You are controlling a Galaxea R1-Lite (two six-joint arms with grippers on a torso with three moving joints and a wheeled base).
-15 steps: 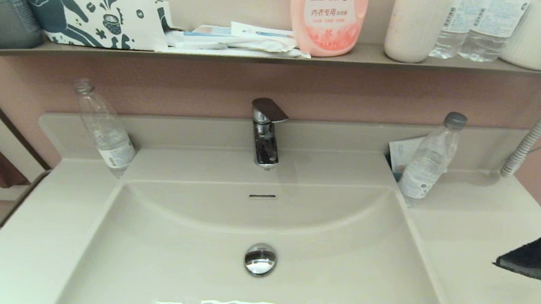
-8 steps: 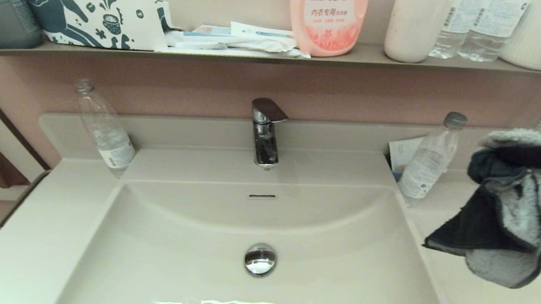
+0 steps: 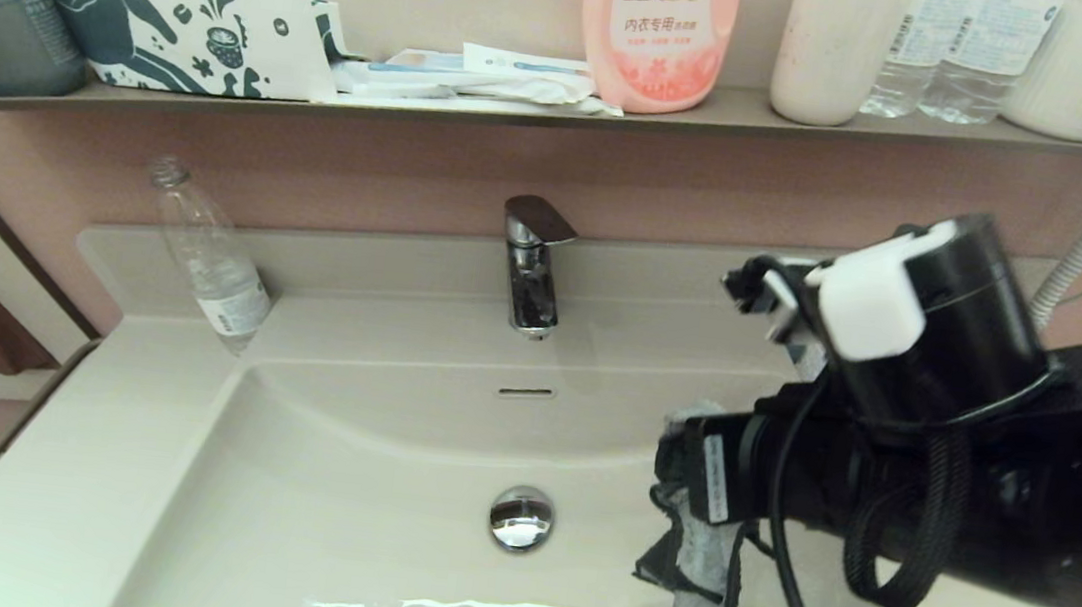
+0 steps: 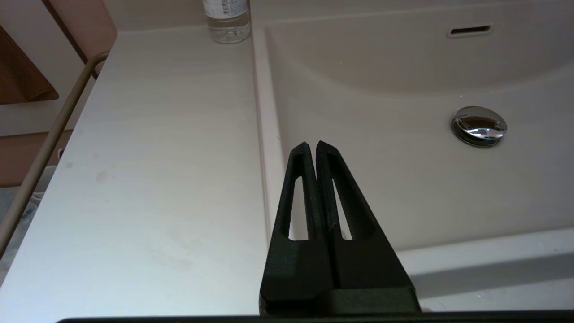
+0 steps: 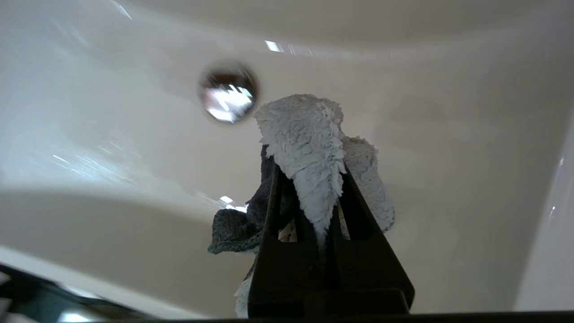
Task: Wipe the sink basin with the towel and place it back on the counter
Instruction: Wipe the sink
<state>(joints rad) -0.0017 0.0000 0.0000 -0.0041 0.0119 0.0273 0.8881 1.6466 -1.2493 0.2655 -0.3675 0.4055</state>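
The cream-white sink basin (image 3: 347, 524) fills the middle of the head view, with its chrome drain plug (image 3: 520, 519) and overflow slot (image 3: 525, 392). My right arm (image 3: 926, 465) reaches over the basin's right side. Its gripper (image 5: 310, 170) is shut on the towel (image 5: 305, 134), a fluffy pale fold pinched between the fingers. The towel (image 3: 696, 571) hangs down inside the basin, right of the plug (image 5: 228, 92); I cannot tell whether it touches the bowl. My left gripper (image 4: 312, 146) is shut and empty above the basin's left rim, beside the left counter (image 4: 148, 157).
A chrome faucet (image 3: 531, 262) stands behind the basin. A clear plastic bottle (image 3: 214, 259) leans at the counter's back left corner. The brown-grey shelf (image 3: 481, 108) above carries a pouch, papers, a pink bottle (image 3: 658, 24), cups and bottles. A rail (image 4: 49, 139) edges the left counter.
My right arm has swung left from the right counter and down over the basin's right side, carrying the towel. It now hides the bottle at the back right.
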